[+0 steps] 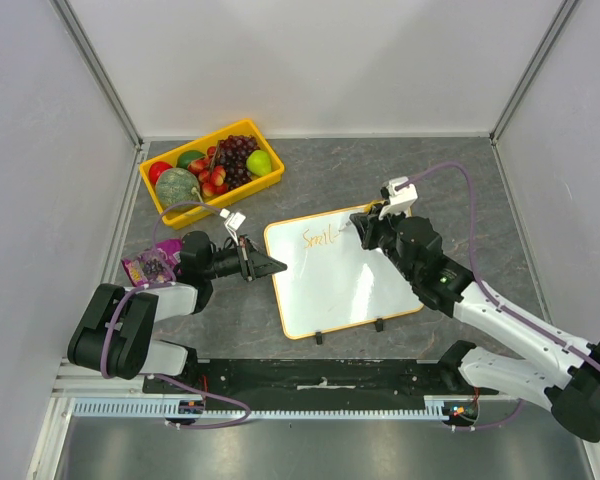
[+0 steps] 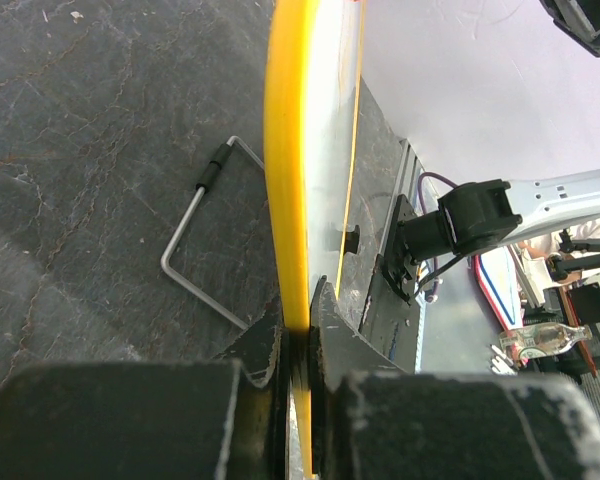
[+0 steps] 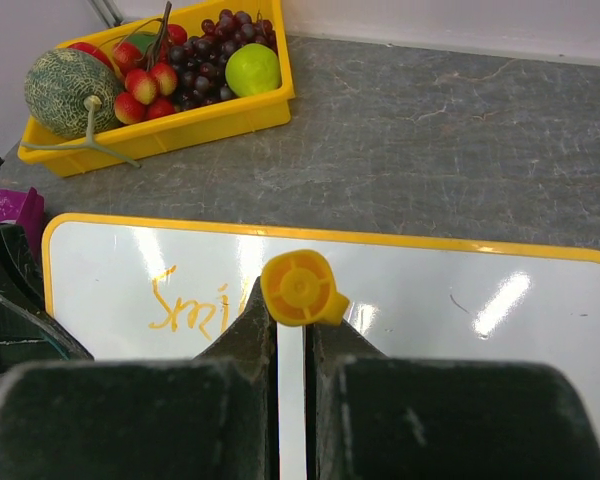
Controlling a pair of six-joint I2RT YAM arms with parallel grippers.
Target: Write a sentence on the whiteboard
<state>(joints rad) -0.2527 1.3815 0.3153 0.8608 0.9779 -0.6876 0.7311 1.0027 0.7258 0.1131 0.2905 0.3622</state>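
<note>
Whiteboard (image 1: 350,290) rim inside left tool (image 2: 295,330); right tool (image 3: 292,322), gripping marker (image 3: 298,288), at sentence (image 3: 185,305) end.

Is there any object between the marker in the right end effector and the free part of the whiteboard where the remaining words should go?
Nothing visible. The whiteboard is bare right of and below the started sentence; the left end effector only clamps its left rim.

Left pincer (image 2: 296,345), right pincer (image 3: 291,325), both closed
</note>
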